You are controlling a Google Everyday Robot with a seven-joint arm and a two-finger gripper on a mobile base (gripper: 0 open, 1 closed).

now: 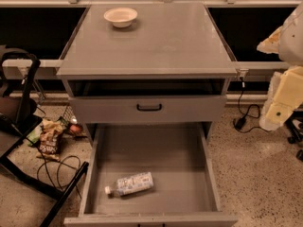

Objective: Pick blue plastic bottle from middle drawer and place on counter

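Note:
The blue plastic bottle lies on its side on the floor of the open middle drawer, near the front left, with its white cap pointing left. The counter is the grey cabinet top above it. My gripper hangs at the right edge of the camera view, beside the cabinet and higher than the counter top. It is well to the right of the bottle, higher than it, and holds nothing that I can see.
A cream bowl sits at the counter's back left. The upper drawer front with a black handle is closed. A black chair frame, snack bags and cables are on the floor at the left. A cord lies at the right.

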